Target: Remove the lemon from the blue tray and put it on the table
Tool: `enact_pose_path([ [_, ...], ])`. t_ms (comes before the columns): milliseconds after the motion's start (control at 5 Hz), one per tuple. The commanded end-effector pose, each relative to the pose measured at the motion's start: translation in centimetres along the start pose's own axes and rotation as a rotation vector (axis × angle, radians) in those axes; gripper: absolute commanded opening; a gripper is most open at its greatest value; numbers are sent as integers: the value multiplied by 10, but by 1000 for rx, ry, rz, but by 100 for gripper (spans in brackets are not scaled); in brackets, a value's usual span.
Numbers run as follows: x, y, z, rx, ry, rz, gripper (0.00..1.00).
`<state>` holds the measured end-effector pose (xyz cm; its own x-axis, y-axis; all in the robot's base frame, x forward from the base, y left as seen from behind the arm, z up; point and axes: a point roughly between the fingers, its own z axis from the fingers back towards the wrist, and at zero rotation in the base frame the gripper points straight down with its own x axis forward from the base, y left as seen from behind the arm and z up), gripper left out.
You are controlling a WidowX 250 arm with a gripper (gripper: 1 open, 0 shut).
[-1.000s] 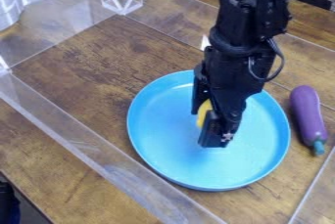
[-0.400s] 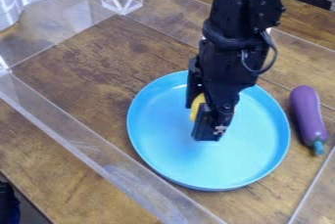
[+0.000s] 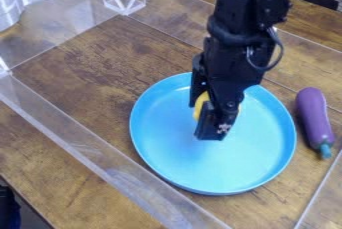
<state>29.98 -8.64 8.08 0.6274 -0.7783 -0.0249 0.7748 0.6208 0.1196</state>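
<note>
Lemon, small, round, bright yellow and glossy (image 3: 199, 106), shows only as a sliver at the left edge of the black robot arm's fingers (image 3: 210, 125), a little right of the middle of the frame. We read the fingers as pressed in on the lemon, pinching it from above, since the fruit sits tucked between them with most of its skin hidden. The arm comes straight down from the top of the frame, which suits a top grasp on a small round thing that would roll if pushed from the side.

Below sits the large round bright-blue plastic tray with a shallow raised rim (image 3: 167, 158), filling the lower middle of the frame. The lemon is over the tray's inner floor, not past its rim; we cannot tell whether it touches the floor or hangs just clear.

To the right, just outside the rim, a long purple eggplant (image 3: 315, 118) lies on the dark brown wood-grain worktop (image 3: 94, 63). Clear acrylic walls (image 3: 54, 113) edge the worktop at left. We judge the bare wood in the upper left a fair spot for setting the fruit down.
</note>
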Motion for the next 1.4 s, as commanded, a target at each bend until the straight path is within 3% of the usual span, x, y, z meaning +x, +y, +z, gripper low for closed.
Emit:
enact_pose_path([
  [0,1,16,31,58,-63,24,0],
  [400,-1,21,38,69,-56,21,0],
  [800,-11,32,66,114,-42,33,0],
  [1200,-17,37,67,117,-29,33,0],
])
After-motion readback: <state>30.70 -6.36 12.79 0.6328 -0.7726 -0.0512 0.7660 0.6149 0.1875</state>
